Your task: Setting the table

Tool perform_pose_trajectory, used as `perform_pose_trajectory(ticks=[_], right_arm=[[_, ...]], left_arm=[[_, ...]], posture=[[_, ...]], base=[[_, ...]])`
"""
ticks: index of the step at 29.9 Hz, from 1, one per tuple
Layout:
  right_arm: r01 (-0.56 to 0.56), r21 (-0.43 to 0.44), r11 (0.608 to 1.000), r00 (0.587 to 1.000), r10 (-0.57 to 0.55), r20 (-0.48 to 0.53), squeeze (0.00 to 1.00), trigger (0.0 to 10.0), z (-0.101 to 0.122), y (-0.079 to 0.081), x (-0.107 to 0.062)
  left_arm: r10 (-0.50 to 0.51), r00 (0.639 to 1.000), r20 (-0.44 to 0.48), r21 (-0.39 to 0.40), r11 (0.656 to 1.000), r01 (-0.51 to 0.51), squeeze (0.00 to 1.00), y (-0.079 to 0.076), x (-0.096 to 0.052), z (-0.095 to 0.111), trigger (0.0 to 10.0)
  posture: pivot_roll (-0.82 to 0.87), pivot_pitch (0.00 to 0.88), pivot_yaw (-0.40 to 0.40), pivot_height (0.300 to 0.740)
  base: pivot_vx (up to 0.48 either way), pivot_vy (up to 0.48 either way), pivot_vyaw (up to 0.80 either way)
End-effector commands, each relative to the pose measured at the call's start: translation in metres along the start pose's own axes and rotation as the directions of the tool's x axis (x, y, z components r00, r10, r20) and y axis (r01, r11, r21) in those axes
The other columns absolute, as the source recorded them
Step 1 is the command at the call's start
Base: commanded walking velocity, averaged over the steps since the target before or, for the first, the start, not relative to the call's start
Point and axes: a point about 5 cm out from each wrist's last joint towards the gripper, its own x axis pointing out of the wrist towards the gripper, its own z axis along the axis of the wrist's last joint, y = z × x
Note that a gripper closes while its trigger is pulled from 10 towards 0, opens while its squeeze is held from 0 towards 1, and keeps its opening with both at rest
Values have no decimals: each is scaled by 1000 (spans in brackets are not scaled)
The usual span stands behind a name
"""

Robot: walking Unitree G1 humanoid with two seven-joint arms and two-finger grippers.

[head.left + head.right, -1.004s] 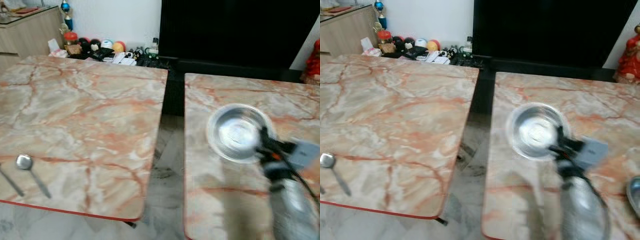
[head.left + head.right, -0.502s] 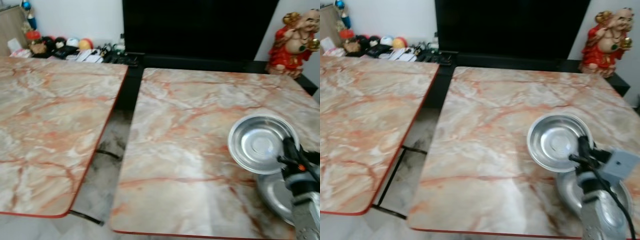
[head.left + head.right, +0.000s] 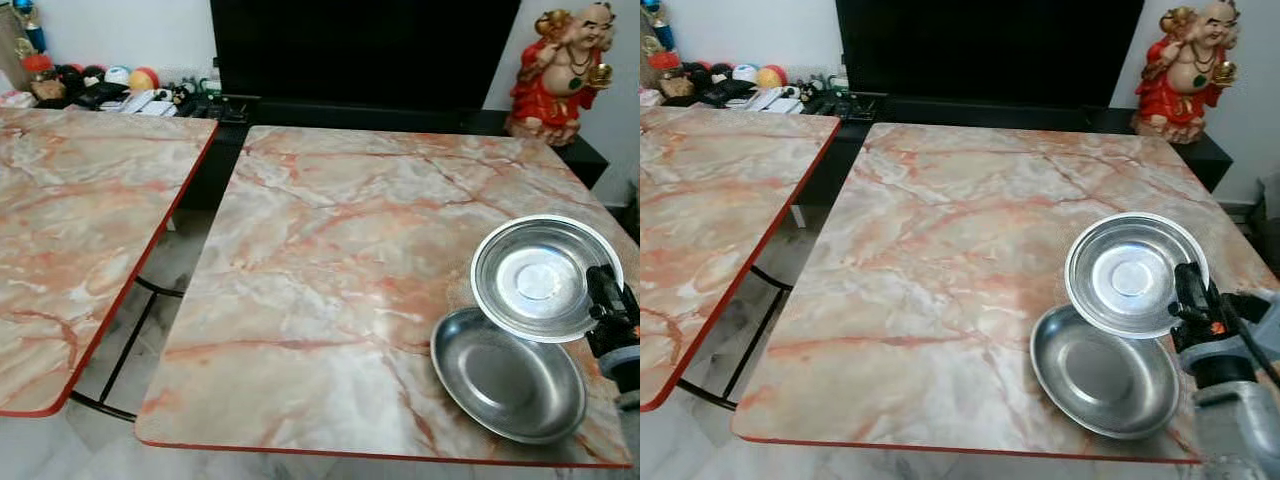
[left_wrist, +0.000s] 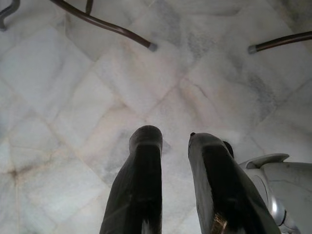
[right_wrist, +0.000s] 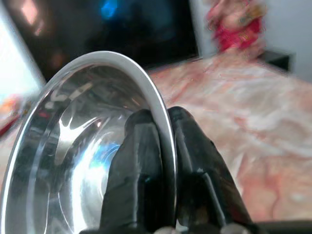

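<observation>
Your right end effector (image 5: 165, 131) is pinched on the rim of the round shiny steel bowl (image 3: 1135, 275), held over the marble-pattern counter (image 3: 970, 250) at its near right, hollow facing up & tilted toward you. It overlaps the far edge of an oval steel dish (image 3: 1103, 373), long axis running left-right w/ slight slant. Left end effector (image 4: 174, 141) hangs over white floor tiles (image 4: 73, 97), fingers narrowly apart, holding nothing.

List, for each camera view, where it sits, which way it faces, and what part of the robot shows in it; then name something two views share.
Left and right eye views: on the head, looking forward and down at the marble table; right gripper shows.
Left wrist view: on the left wrist, facing the tiled floor; left gripper.
Right wrist view: on the right wrist, along fingers pinching the steel bowl rim.
Shared: that bowl, tilted over a second steel dish.
</observation>
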Motion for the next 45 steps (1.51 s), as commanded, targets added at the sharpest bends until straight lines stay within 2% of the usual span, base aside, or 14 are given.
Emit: perform_pose_trajectory(ticks=[1,6,7,11,18,33,45], right_arm=[[-91,20,996,988,92,-122,0,10000,-13,0,-4],[-174,39,984,960,178,-214,0,10000,-18,0,-7],[-138,22,990,953,139,-271,0,10000,-24,-8,-7],[-108,23,994,939,110,-325,0,10000,-30,-15,-7],[-96,112,989,957,123,-263,0,10000,-25,-12,0],[-116,160,980,958,153,-244,0,10000,-27,-4,8],[-133,215,968,950,187,-252,0,10000,-37,6,13]], left_arm=[[2,1000,-26,16,1000,-1,0,3,-2,-5,10000],[1,1000,-24,15,1000,-1,0,2,-2,-5,10000],[-1,1000,-25,16,1000,2,0,2,-2,-5,10000],[-3,1000,-26,18,1000,4,0,2,-2,-4,10000],[-11,1000,-21,31,999,12,0,2,-1,-3,10000],[-12,1000,-14,46,999,12,0,1,0,-1,10000],[-13,1000,-21,59,998,14,0,1,-1,-3,10000]], posture=[[28,93,-42,740],[35,92,-42,740],[33,92,-41,740],[37,92,-40,740],[36,92,-32,740],[41,95,-36,740],[47,95,-40,740]], base=[[0,0,0],[0,0,0],[0,0,0],[0,0,0],[0,-37,0],[0,-446,0],[0,-28,0]])
